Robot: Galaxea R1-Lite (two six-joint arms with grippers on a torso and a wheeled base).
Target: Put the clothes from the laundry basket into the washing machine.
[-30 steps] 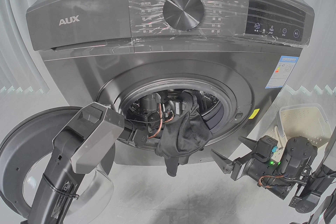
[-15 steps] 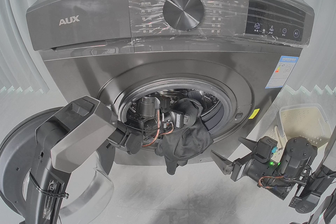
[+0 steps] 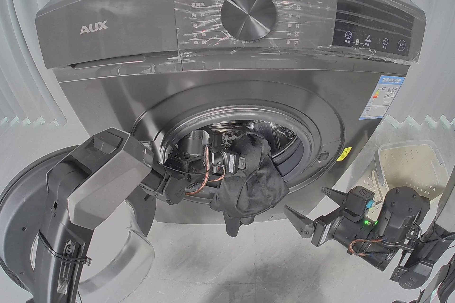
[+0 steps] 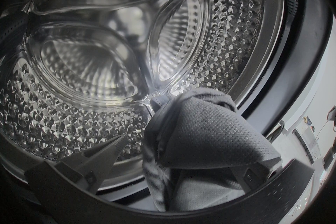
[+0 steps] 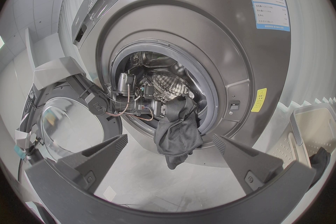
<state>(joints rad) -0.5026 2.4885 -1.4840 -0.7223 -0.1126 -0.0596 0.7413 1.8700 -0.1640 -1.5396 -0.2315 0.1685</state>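
Note:
A black garment (image 3: pixel 251 181) hangs over the lower rim of the washing machine (image 3: pixel 142 95) opening, half in and half out. My left gripper (image 4: pixel 168 137) sits inside the opening, facing the steel drum (image 4: pixel 87 60). It is open, and the garment's cloth (image 4: pixel 210 130) lies draped over one finger while the other finger (image 4: pixel 101 158) is bare. My right gripper (image 3: pixel 308 201) hovers low in front of the machine, to the right of the opening, open with nothing in it. The laundry basket (image 3: pixel 412 166) stands at the right, with a dark cloth (image 5: pixel 320 161) in it.
The round machine door (image 3: pixel 28 204) is swung open at the left, behind my left arm. Grey floor (image 3: pixel 227 266) lies in front of the machine. A pale curtain (image 3: pixel 23 57) hangs behind it.
My left arm has drawn back to the left and slightly out of the opening. The garment's top has sagged lower on the rim. The right arm has barely moved.

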